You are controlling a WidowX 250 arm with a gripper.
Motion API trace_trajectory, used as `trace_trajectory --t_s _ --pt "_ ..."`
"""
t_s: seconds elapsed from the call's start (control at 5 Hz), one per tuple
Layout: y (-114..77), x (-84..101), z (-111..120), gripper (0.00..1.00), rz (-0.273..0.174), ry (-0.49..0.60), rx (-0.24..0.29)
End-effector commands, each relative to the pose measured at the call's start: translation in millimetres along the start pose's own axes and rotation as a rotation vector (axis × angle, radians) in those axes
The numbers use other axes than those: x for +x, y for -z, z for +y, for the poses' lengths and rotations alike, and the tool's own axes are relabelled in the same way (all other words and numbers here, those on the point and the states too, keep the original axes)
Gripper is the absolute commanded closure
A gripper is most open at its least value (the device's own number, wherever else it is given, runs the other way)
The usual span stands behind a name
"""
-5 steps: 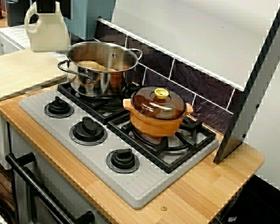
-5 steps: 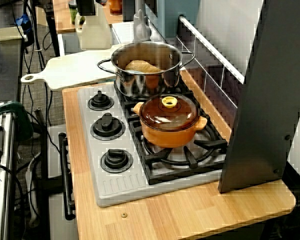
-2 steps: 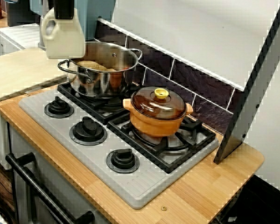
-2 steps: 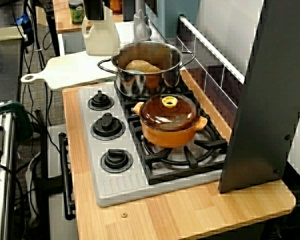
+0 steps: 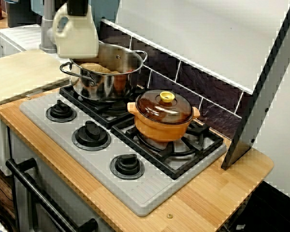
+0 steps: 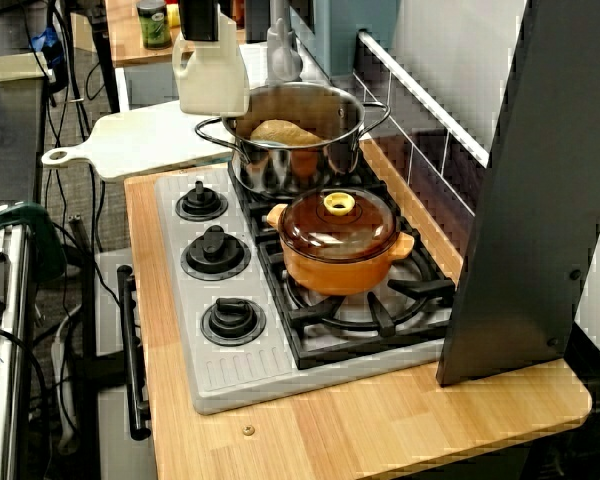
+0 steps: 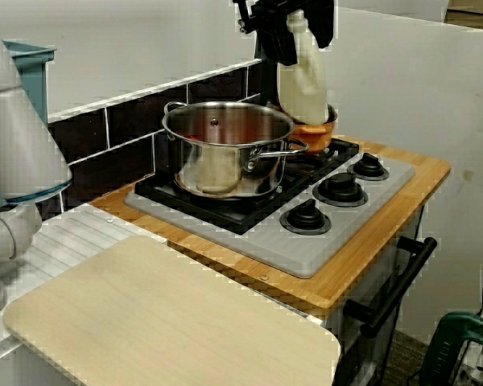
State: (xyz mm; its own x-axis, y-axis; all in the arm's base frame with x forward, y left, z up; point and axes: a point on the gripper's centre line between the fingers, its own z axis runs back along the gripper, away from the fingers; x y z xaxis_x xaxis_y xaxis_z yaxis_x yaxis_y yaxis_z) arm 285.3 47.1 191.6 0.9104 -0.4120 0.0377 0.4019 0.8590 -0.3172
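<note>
Your gripper (image 5: 77, 6) is carrying 1 cream jug (image 5: 77, 37) beside the steel pot (image 5: 111, 72).
Front view: your jaws are clamping its neck above the stove's (image 5: 150, 193) back-left corner. End-on view: it is hanging over the pot's left rim. Far-end view: it is partly hiding the orange pot (image 7: 322, 133).

Jug (image 5: 77, 35) over edge of open pot (image 5: 105, 83), perhaps bread (image 5: 93, 67) inside, lidded pot (image 5: 164, 121) on neighbouring burner (image 5: 204, 138)

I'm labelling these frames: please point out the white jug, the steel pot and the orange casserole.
white jug (image 5: 79, 41), front view, on its flat body below the handle.
steel pot (image 5: 101, 87), front view, on its outer wall.
orange casserole (image 5: 157, 110), front view, on its brown glass lid.
</note>
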Motion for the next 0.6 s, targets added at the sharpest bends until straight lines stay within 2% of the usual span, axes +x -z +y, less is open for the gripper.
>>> trace_trajectory --t_s 0.0,0.4 --pt "-13.2 14.7 4.5 1.0 -0.018 -0.042 -0.028" --pt "-13.8 18.8 5.6 1.0 0.015 -0.048 -0.063"
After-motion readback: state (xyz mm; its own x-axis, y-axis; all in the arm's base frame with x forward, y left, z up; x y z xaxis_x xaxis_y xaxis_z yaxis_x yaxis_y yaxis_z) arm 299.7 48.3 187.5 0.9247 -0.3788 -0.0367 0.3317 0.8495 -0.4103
